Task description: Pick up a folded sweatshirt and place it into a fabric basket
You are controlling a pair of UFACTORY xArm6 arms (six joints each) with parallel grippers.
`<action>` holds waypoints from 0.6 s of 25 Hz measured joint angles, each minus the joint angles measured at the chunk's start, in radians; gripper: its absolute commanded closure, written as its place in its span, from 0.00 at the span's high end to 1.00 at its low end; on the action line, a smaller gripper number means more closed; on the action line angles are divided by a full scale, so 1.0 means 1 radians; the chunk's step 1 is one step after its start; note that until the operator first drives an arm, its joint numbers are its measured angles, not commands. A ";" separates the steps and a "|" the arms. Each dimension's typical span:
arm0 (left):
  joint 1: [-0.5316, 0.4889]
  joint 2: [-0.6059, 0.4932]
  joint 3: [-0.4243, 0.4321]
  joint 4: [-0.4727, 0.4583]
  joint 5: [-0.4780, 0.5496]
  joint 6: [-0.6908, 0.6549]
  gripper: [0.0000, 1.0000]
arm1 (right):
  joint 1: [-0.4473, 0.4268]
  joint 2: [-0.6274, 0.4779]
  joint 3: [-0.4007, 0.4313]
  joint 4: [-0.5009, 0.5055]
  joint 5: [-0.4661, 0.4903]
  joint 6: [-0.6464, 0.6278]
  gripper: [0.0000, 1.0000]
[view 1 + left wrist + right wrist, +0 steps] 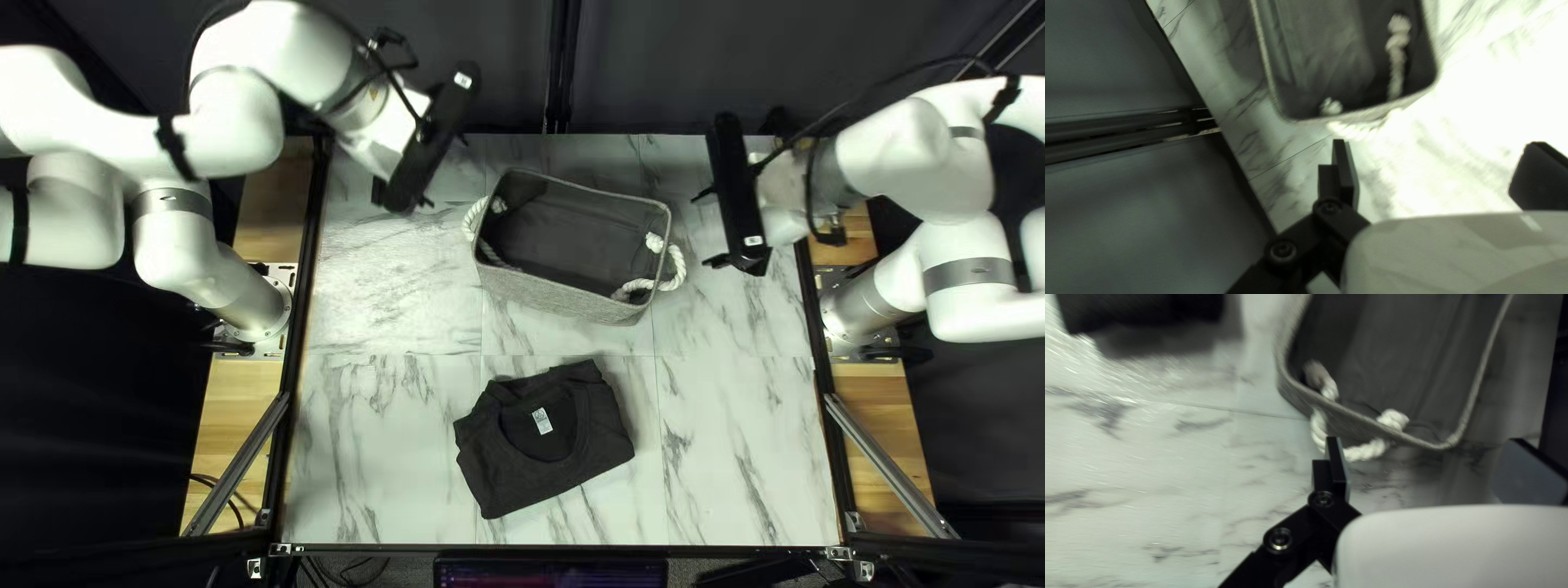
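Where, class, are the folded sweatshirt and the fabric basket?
Folded sweatshirt (516,484), top left view: dark fabric below the collar.
Fabric basket (561,302), top left view: near outer wall.

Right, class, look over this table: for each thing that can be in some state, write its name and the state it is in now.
Sweatshirt: folded, lying on the table, outside the basket, neck opening uppermost.
Basket: upright, its top open.
Rope handles: attached at the basket's two ends, knotted inside.
Left gripper: open, nothing between its fingers, raised.
Right gripper: open, nothing between its fingers, raised.
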 measured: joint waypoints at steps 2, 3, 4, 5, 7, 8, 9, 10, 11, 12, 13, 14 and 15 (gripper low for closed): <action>-0.080 0.036 0.007 0.127 -0.032 -0.153 1.00 | 0.045 0.031 -0.022 0.001 -0.009 0.026 1.00; -0.118 0.059 0.012 0.198 -0.049 -0.228 1.00 | 0.064 0.043 -0.029 0.004 -0.015 0.035 1.00; -0.156 0.082 0.019 0.271 -0.069 -0.297 1.00 | 0.086 0.059 -0.035 0.006 -0.021 0.043 1.00; -0.191 0.107 0.028 0.341 -0.091 -0.360 1.00 | 0.108 0.075 -0.038 0.007 -0.030 0.050 1.00; -0.248 0.156 0.048 0.461 -0.139 -0.467 1.00 | 0.140 0.094 -0.024 0.013 -0.056 0.056 1.00; -0.273 0.182 0.058 0.514 -0.163 -0.516 1.00 | 0.150 0.099 -0.012 0.021 -0.069 0.052 1.00; -0.290 0.200 0.066 0.553 -0.180 -0.552 1.00 | 0.155 0.102 -0.003 0.036 -0.077 0.040 1.00; -0.306 0.216 0.075 0.591 -0.196 -0.588 1.00 | 0.158 0.104 0.005 0.055 -0.083 0.023 1.00; -0.319 0.229 0.084 0.622 -0.210 -0.622 1.00 | 0.159 0.105 0.010 0.070 -0.086 0.009 1.00; -0.332 0.240 0.092 0.647 -0.221 -0.649 1.00 | 0.160 0.106 0.014 0.080 -0.087 0.000 1.00; -0.341 0.248 0.097 0.665 -0.230 -0.669 1.00 | 0.160 0.106 0.015 0.084 -0.088 -0.003 1.00; -0.346 0.252 0.100 0.674 -0.235 -0.679 1.00 | 0.160 0.106 0.015 0.085 -0.088 -0.005 1.00; -0.347 0.253 0.100 0.678 -0.236 -0.683 1.00 | 0.160 0.106 0.015 0.086 -0.088 -0.005 1.00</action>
